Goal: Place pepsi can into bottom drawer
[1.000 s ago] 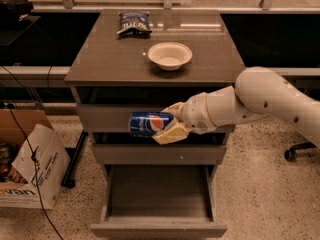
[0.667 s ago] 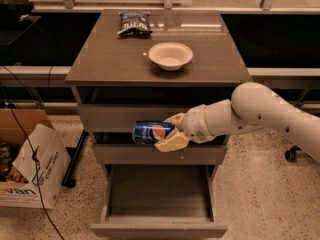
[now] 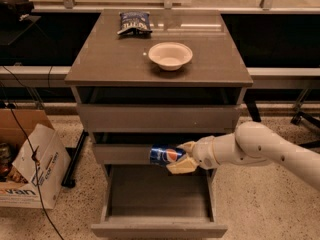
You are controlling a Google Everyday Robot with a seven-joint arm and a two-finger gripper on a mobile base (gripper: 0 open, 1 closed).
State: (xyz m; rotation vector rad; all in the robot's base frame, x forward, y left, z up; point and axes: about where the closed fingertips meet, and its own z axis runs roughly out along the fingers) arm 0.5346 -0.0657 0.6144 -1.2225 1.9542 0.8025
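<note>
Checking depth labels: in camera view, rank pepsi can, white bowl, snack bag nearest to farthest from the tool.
1. pepsi can, held in the tool above the bottom drawer.
2. white bowl, tabletop centre.
3. snack bag, tabletop back left.

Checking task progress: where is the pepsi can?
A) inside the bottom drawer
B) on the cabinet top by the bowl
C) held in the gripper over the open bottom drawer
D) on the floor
C: the gripper holds the pepsi can sideways in its jaws, above the open bottom drawer.
</note>
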